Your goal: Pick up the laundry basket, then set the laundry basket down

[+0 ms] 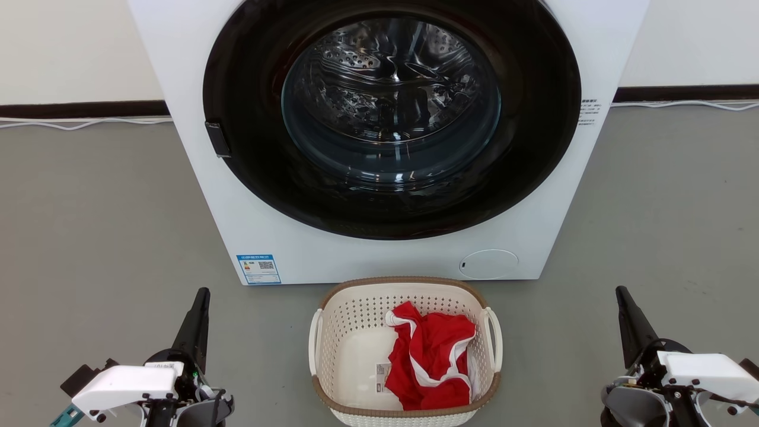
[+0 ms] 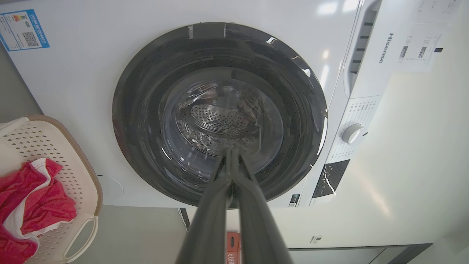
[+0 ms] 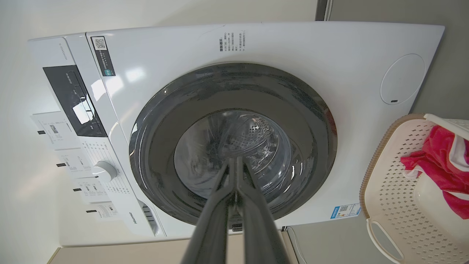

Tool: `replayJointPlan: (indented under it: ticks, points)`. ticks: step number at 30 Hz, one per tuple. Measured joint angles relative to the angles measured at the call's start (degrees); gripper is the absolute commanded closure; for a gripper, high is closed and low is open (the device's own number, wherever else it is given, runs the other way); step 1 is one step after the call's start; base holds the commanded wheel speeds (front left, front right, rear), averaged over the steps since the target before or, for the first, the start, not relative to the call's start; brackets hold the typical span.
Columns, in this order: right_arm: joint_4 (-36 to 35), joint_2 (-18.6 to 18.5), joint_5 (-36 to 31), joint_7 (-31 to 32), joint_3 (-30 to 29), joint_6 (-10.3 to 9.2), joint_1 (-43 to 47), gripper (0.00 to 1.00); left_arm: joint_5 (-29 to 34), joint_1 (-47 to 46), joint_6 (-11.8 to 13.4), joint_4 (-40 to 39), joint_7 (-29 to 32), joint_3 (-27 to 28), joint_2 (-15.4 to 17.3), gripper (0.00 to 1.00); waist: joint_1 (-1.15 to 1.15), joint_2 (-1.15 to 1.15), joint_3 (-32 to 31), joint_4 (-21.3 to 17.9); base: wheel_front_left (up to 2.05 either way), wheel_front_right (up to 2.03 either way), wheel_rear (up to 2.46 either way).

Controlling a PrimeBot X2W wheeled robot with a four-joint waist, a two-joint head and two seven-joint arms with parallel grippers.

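The laundry basket [image 1: 350, 350], cream-white and perforated with a brown rim, stands on the floor just in front of the washer, at the bottom middle of the head view. A red garment with white trim [image 1: 430, 356] lies in its right half, beside a small label on its floor. Loop handles [image 1: 493, 338] stick out on both sides. My left gripper [image 1: 204, 292] is shut, well to the left of the basket. My right gripper [image 1: 619, 290] is shut, well to the right. Both are apart from it. The basket [image 2: 55, 146] sits at the left edge of the left wrist view, and the basket [image 3: 395, 190] at the right edge of the right wrist view.
A white front-loading washer [image 1: 533, 225] with a closed dark round door [image 1: 391, 112] rises right behind the basket. Grey floor [image 1: 107, 225] stretches to both sides. White cables [image 1: 83, 123] run along the dark skirting at the wall.
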Motion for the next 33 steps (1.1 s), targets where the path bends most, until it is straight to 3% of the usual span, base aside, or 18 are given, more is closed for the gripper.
replayJointPlan:
  ticks: [33]
  points:
    - [0.0, 0.0, 0.0, 0.0, 0.0, 0.0, 0.0, 1.0, 0.0, 0.0, 0.0, 0.0, 0.0, 0.0, 0.0, 1.0, 0.0, 0.0, 0.0, 0.0, 0.0, 0.0, 0.0]
